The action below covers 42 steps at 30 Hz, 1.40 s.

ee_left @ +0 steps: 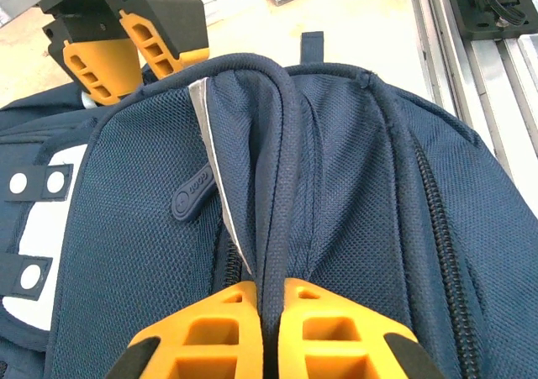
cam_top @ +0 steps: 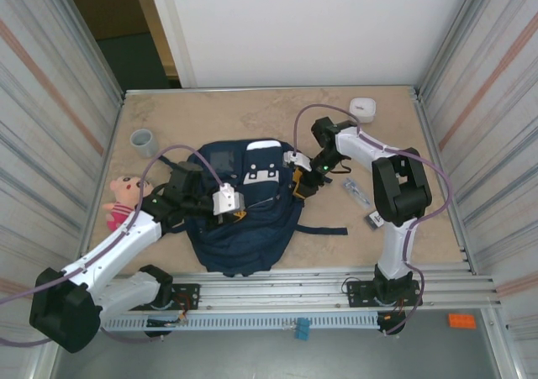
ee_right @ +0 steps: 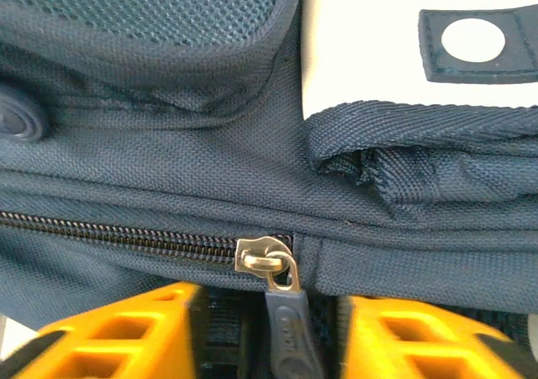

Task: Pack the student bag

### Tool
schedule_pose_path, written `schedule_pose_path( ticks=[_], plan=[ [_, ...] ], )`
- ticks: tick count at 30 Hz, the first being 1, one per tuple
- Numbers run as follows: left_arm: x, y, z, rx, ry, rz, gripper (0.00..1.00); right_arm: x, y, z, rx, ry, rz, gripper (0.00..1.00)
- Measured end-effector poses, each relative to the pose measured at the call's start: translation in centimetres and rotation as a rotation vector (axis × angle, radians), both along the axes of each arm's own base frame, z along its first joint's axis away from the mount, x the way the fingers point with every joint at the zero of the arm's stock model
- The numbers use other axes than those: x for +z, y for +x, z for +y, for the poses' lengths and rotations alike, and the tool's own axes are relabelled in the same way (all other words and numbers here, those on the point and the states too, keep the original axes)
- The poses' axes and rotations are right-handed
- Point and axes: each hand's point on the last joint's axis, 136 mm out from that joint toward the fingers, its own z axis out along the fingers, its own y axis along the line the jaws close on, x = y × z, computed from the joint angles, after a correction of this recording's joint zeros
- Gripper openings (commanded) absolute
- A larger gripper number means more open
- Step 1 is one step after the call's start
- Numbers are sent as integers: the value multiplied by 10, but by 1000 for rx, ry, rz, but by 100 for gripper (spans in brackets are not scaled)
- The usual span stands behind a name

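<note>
The backpack [cam_top: 244,236] lies flat in the middle of the table [cam_top: 210,114], towards the near edge, between the two arms. The left gripper [ee_left: 269,307] is clenched on a raised fold of the bag's fabric, pinching a corded seam. The right gripper [ee_right: 269,320] is on the bag's right side with its jaws apart, one on each side of the zipper pull [ee_right: 283,312], not pressing on it. The main risk, as I judge it, is a missed grasp. The pull is narrow and hangs loose from the slider [ee_right: 265,257], so it could twist or slide out as the jaws shut, leaving them nipping cloth instead. If it is caught, a tug off the line of the teeth could jam the slider or snag the loose fabric just beside it. The bag is soft and unweighted, so if the left pinch slips off the seam, the whole bag may drag along with the pull rather than open.
</note>
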Motion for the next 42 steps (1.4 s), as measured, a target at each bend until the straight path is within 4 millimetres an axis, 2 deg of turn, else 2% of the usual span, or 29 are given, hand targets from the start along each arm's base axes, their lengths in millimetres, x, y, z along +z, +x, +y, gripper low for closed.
schedule_pose_path(
  ticks=[4,5,9,16,20,27,31,36,42],
  plan=[
    [-2,2,0,4,4,2,0,6,-5,-1,-5,6,36,2],
    [-2,2,0,6,6,2,0,7,-6,0,-7,6,45,0],
    [-4,6,1,21,15,-7,0,11,-8,0,-16,11,60,0],
    [-12,27,7,128,67,-13,0,20,-5,-1,-51,-49,13,0],
    [-13,42,6,219,116,-21,0,35,-5,-1,-77,-87,-45,0],
    [-8,57,-16,387,131,-19,0,65,-22,5,-146,-73,-91,0],
    [-9,65,-26,527,111,7,0,69,-33,3,-200,-80,-86,0],
    [-5,88,-42,685,60,57,0,76,-54,12,-230,-66,-84,0],
    [-1,105,-64,788,1,130,0,77,-53,12,-393,-38,-68,0]
  ],
)
